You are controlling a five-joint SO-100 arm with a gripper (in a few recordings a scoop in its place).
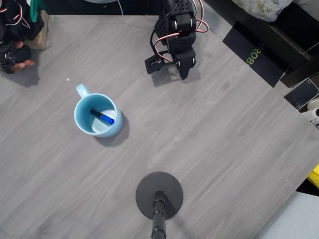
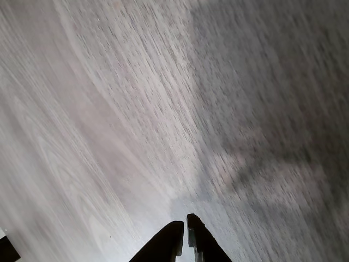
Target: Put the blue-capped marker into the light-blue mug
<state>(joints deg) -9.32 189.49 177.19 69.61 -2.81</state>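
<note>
From my remote seat, the black two-finger gripper (image 2: 184,240) shows its 2 tips nearly touching in the wrist view, a thin slit between them and nothing held. It sits low over bare grey wood-grain table (image 1: 214,149), near the far edge in the overhead view, tucked under the arm.

The short blue-capped marker (image 1: 103,117) with its dark barrel already lies inside the round pale-blue ceramic mug (image 1: 82,122), leaning across the glossy interior. I judge the placing step done; all that remains is parking the arm, which calls for nothing delicate.

The mug stands well apart from the gripper, so retreat is unobstructed. The black round stand base (image 1: 159,194) sits near the front edge, well clear of both.
</note>
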